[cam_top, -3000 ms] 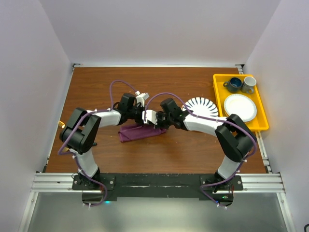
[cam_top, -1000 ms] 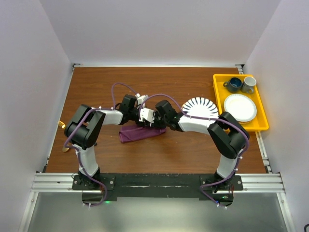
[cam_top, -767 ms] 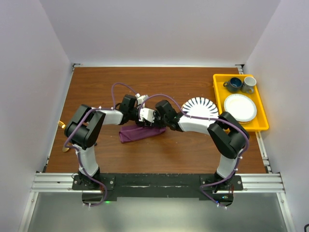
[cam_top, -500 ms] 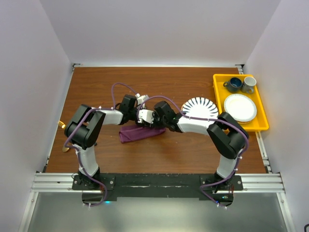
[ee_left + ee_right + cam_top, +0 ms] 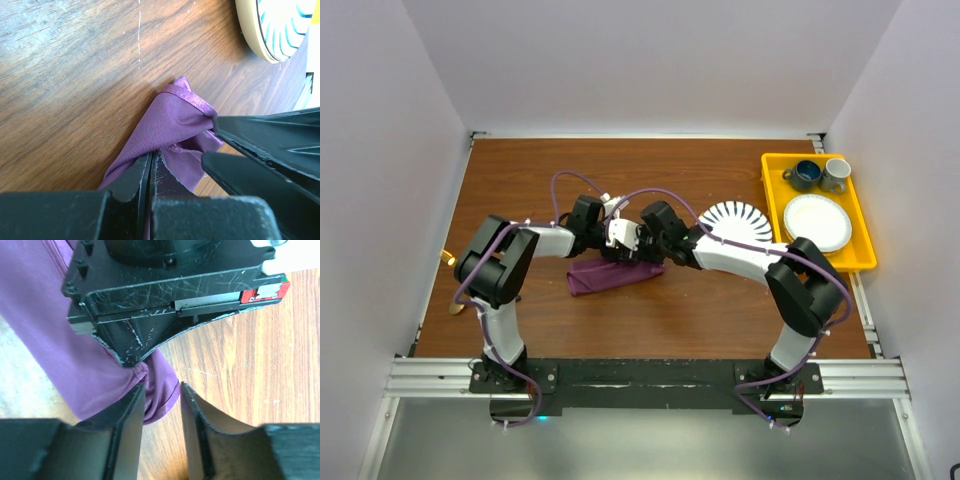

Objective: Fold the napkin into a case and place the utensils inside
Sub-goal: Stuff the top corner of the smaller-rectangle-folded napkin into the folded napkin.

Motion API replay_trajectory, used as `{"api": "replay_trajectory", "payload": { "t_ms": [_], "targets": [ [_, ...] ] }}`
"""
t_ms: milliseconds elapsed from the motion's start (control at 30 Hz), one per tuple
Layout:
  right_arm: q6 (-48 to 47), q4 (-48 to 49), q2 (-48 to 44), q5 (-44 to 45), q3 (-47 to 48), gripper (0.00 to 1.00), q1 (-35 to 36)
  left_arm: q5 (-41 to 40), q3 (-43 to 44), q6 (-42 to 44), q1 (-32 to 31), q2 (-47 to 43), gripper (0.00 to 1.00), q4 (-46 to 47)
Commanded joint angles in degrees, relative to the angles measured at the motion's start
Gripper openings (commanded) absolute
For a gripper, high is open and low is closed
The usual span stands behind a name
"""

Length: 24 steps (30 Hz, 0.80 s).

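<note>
The plum-purple napkin lies crumpled in a long bunch on the wooden table. My left gripper is shut on a fold of it; the left wrist view shows the jaws pressed together with the napkin running out from them. My right gripper is open, with a hemmed corner of the napkin between its jaws. Its fingers touch the cloth beside mine. Gold utensils peek out at the table's left edge. No folded case shows.
The striped plate lies right of the grippers and shows in the left wrist view. A yellow tray at far right holds two cups and a white plate. Both arms meet over the table's middle.
The right gripper has shifted a little toward the table's far side since 3 s ago. In the last half second the right arm has drawn slightly back to the right.
</note>
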Motion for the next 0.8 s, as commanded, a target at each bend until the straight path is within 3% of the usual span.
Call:
{"api": "replay_trajectory", "payload": {
  "t_ms": [0,67,200,533,767],
  "targets": [
    [4.06,-4.41,-1.81,-4.14,3.92,0.45,-0.88,-3.69,-0.3,1.79,0.43,1.93,0.0,-3.06],
    [4.86,-5.12,-1.73,-6.25,4.45,0.53,-1.68,-3.6,-0.48,1.7,0.52,1.93,0.0,-2.97],
    [3.63,-3.99,-0.41,-6.62,3.57,0.59,-1.68,-3.6,-0.83,1.61,0.43,1.75,0.0,-2.62],
    [2.4,-0.12,4.16,-3.89,3.39,0.59,-1.68,-3.6,-0.92,1.7,0.43,1.49,0.0,-2.62],
    [0.47,0.94,5.83,0.15,2.52,0.51,-1.59,-3.6,-0.83,1.79,0.43,1.4,0.0,-2.79]
  ]
}}
